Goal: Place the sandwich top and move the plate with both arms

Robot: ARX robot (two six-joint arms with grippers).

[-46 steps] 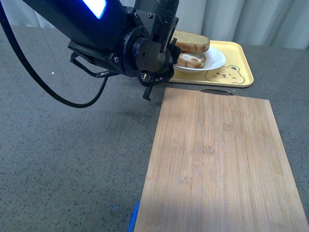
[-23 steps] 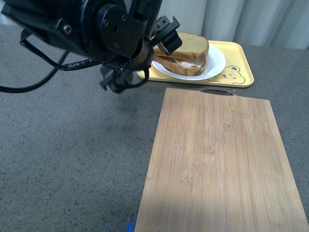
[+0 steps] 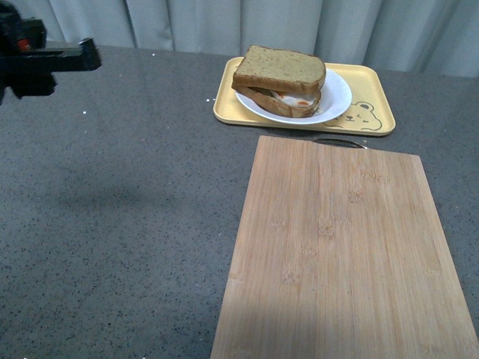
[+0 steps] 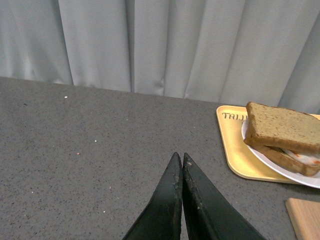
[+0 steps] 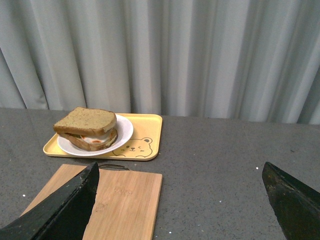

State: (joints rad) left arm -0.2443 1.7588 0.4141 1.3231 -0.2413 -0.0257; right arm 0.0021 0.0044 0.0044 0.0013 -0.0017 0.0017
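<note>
The sandwich top [image 3: 281, 67] lies flat on the egg-bearing slice, stacked on the white plate [image 3: 338, 93] at the back of the table. In the left wrist view the sandwich top [image 4: 282, 127] and plate [image 4: 280, 169] are well off to one side of my left gripper [image 4: 179, 155], whose tips are pressed shut with nothing between them over bare grey tabletop. Only a black piece of the left arm [image 3: 45, 60] shows in the front view, at the far left. My right gripper [image 5: 180, 170] is wide open and empty, far short of the sandwich top [image 5: 85, 122] and plate [image 5: 124, 131].
The plate rests on a yellow bear tray [image 3: 374, 116] near the curtain. A long bamboo cutting board [image 3: 337, 247] with a small metal handle lies in front of the tray, reaching the near edge. Grey speckled tabletop [image 3: 120, 209] spreads to the left.
The left arm has drawn back from the plate, moving left and up until nearly out of the front view. The sandwich now stands uncovered, its top slice resting on the egg slice.
</note>
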